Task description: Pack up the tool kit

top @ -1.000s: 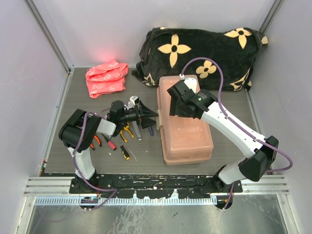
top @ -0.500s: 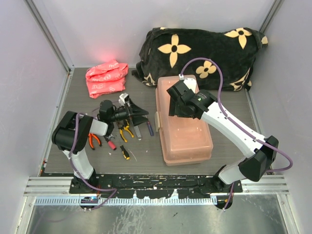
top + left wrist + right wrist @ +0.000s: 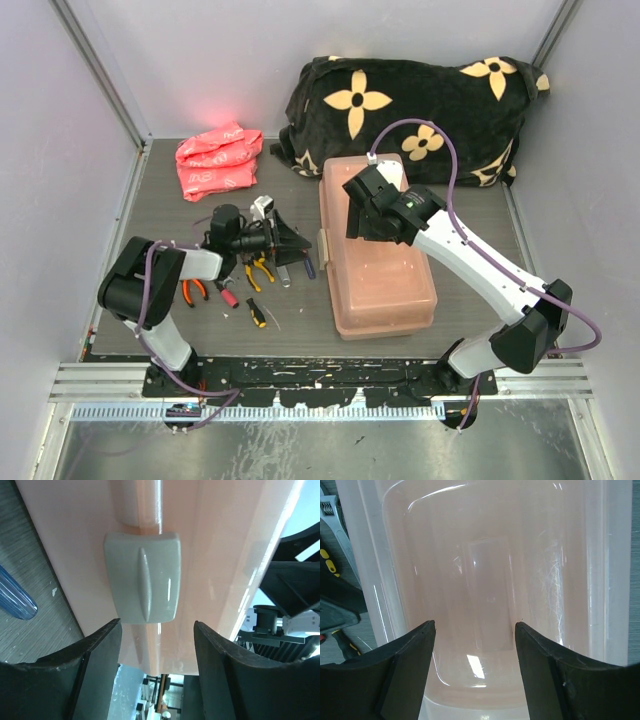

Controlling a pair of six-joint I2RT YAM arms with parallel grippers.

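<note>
The pink translucent tool box (image 3: 380, 262) lies shut in the middle of the table. My left gripper (image 3: 303, 243) is open and empty, level with the box's left side. In the left wrist view the grey latch (image 3: 142, 577) sits just ahead of that gripper (image 3: 157, 625), untouched. My right gripper (image 3: 362, 222) is open and empty just above the lid (image 3: 487, 575), seen between its fingers in the right wrist view (image 3: 474, 626). Loose tools lie left of the box: a wrench (image 3: 265, 208), yellow-handled pliers (image 3: 262, 270), orange-handled pliers (image 3: 192, 290) and a small screwdriver (image 3: 256, 312).
A folded pink cloth (image 3: 218, 160) lies at the back left. A black blanket with yellow flowers (image 3: 415, 105) is piled behind the box. A blue translucent handle (image 3: 15, 597) lies beside the box. Grey walls close in both sides.
My left gripper drew back left from the box side, then came back a little toward the latch. The right arm and the box have not moved.
</note>
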